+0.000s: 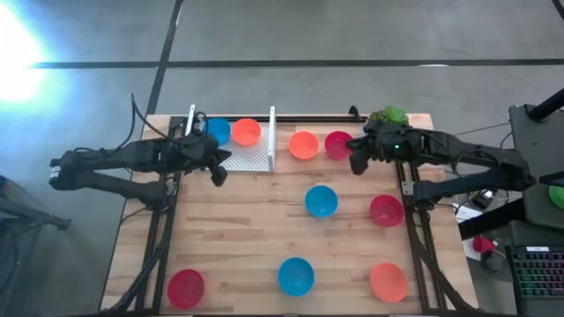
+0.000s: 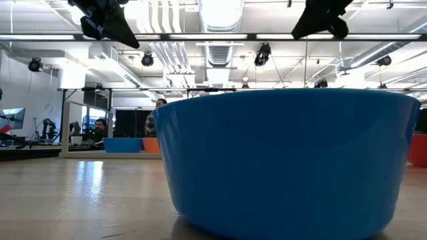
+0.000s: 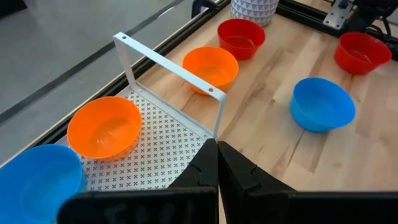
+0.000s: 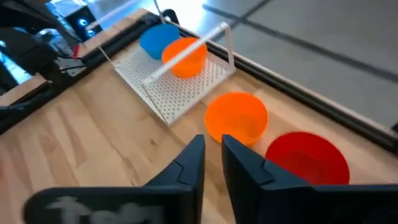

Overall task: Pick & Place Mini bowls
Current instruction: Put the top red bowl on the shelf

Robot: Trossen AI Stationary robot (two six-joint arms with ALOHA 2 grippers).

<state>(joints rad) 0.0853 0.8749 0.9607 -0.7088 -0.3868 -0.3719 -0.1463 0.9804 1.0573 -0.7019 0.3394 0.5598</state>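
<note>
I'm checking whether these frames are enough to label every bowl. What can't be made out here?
- Low view: the near blue bowl fills the frame and hides most of the table behind it.
- Left wrist view: another blue bowl on the white rack is cut off by the picture's edge.
- Right wrist view: the red bowl is blurred and partly cut by the edge.
- High view: the white pot under the green plant is not visible.

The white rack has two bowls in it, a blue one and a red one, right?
Not quite. The white rack does hold two bowls, but they are a blue bowl and an orange bowl, not a red one. The high view shows this, and the left wrist view agrees.
</note>
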